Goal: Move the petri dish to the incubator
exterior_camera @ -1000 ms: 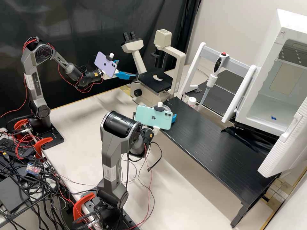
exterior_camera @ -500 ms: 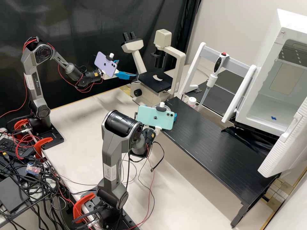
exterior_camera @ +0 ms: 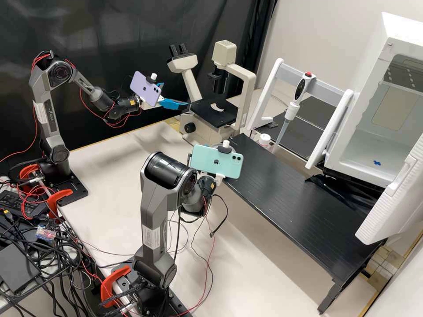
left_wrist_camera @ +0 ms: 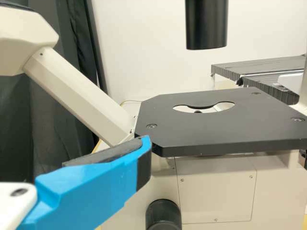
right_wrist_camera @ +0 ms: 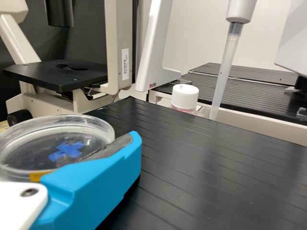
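At the end of the black platform nearest the microscope, the right gripper is largely behind its mint phone in the high view. A clear round petri dish, a blue cross visible through it, lies flat in the right gripper, which is closed on it. Part of the dish's rim shows behind the phone. The left gripper hangs open by the microscope stage; in its wrist view the left gripper has one finger before the stage. The white incubator stands at the far right.
The microscope stands at the back. A pipette hangs from a white stand behind the platform, near a white-capped bottle. The incubator door stands open over the platform's right end. A blue cross marks the incubator floor.
The right gripper and its phone have moved slightly to the right in the high view, and its blue finger has gone behind the phone. The left arm has kept still.
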